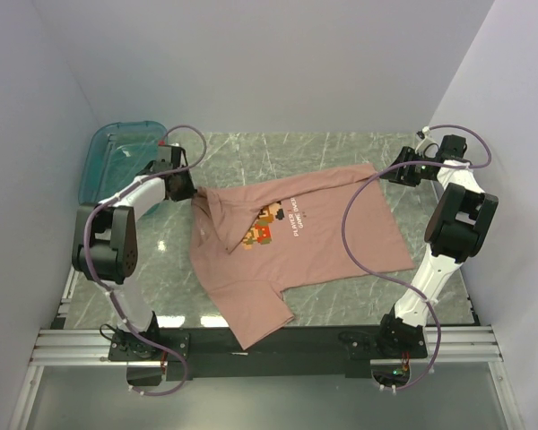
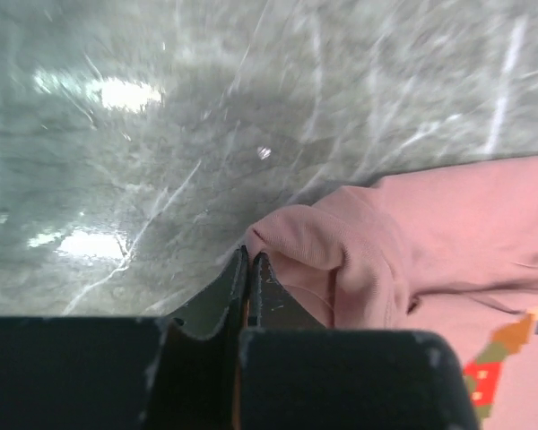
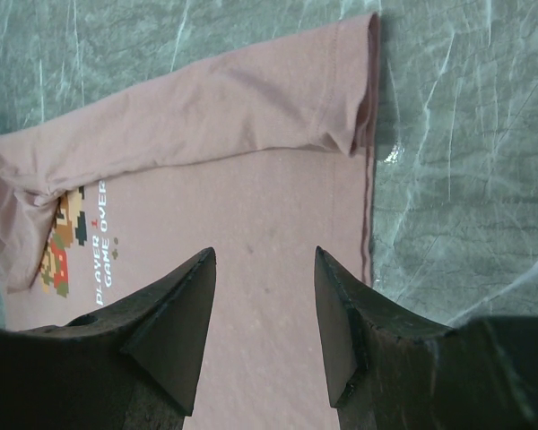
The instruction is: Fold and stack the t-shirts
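Marble-patterned counter (image 1: 341, 148) carried a teal tray (image 1: 117, 152) at far left. Beside it, my left hand (image 2: 248, 264) was closed at the bunched shoulder of the pink t-shirt (image 1: 314, 242), which lay spread mid-counter. Whether it pinched cloth I couldn't tell. One long edge lay folded over. My right hand (image 3: 264, 260) hung open above the hem side. Most folding and all the stacking remained, I judged.

Grey marble-patterned table (image 1: 341, 152) between plain white walls (image 1: 278, 63), bright glare patches.
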Controlling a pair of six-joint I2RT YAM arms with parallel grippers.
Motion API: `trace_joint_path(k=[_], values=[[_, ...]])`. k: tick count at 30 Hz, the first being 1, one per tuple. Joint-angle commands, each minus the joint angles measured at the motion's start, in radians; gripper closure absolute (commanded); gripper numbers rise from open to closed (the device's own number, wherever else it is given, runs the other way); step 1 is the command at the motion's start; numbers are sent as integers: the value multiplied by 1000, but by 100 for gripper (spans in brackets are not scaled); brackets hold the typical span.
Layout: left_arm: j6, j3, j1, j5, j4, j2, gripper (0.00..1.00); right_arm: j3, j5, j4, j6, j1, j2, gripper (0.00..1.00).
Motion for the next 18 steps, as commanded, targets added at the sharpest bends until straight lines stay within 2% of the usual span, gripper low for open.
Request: trace_joint_path(k=[1, 3, 4, 7, 9, 13, 18], values=[[32, 7, -17, -81, 4, -80, 98, 13, -10, -1, -12, -13, 8, 45], [37, 7, -22, -95, -12, -80, 92, 14, -10, -2, -12, -11, 9, 45], [35, 4, -20, -112, -13, -80, 84, 13, -10, -4, -12, -11, 9, 45], [26, -1, -20, -145, -24, -80, 72, 17, -8, -7, -14, -11, 6, 45], [14, -17, -20, -147, 8, -121, 66, 17, -5, -8, -17, -13, 6, 45], [-6, -39, -20, -83, 39, -195, 59, 16, -7, -7, -18, -11, 9, 45], [-42, 41, -18, 75, 16, -126, 59, 24, -7, -11, -18, -10, 15, 45]])
